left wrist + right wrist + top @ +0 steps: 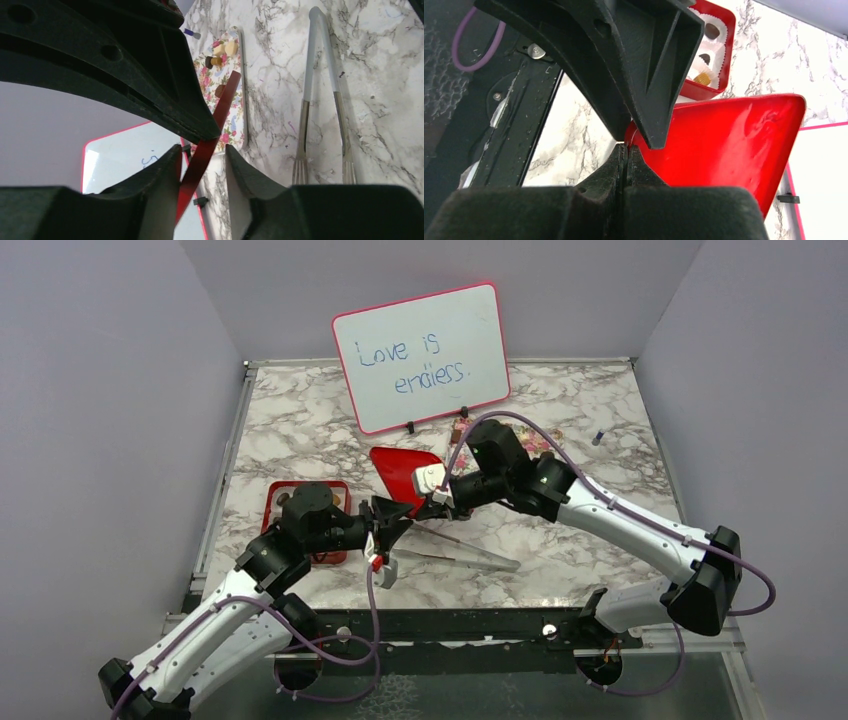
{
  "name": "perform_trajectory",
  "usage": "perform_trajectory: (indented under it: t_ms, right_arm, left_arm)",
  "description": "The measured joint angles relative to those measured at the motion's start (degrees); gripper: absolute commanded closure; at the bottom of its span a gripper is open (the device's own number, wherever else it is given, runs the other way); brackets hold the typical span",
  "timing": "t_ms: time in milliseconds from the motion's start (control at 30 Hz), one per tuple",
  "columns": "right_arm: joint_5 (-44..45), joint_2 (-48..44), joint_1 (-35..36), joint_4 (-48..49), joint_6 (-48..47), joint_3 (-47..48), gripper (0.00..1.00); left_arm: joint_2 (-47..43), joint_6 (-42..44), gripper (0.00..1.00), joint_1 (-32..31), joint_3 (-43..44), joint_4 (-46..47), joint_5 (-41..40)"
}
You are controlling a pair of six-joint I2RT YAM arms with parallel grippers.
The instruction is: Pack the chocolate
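Note:
Chocolate pieces (220, 50) lie on a flower-patterned tray (235, 117), and more chocolate (705, 59) sits in paper cups inside the glossy red box (727, 50), whose base stands at the left (272, 502). Above the table, the red box lid (400, 472) hangs between both grippers. My right gripper (625, 147) is shut on the lid's corner (734, 140). My left gripper (202, 150) has its jaws apart around the lid's edge (223, 100). The edge leans on one finger (165, 165), with a gap to the other. The two grippers meet at mid-table, left (388, 514) and right (432, 498).
Metal tongs (470, 552) lie on the marble just right of the left gripper, also in the left wrist view (320, 100). A pink-framed whiteboard (420, 355) stands at the back. The floral tray (538, 440) is partly hidden behind the right arm. A small dark item (597, 437) lies far right.

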Motion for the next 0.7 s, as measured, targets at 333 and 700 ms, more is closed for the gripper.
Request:
perform_trajectory:
  t_ms: [333, 700]
  right_arm:
    - [1.05, -0.68, -0.17, 2.93, 0.66, -1.22, 0.77]
    - [9.53, -7.23, 0.00, 12.55, -0.70, -8.66, 0.23]
  left_arm:
    - [0.20, -5.88, 0.98, -0.76, -1.09, 2.99, -3.30]
    - [-1.90, -16.90, 1.00, -0.87, -1.16, 3.58, -10.75]
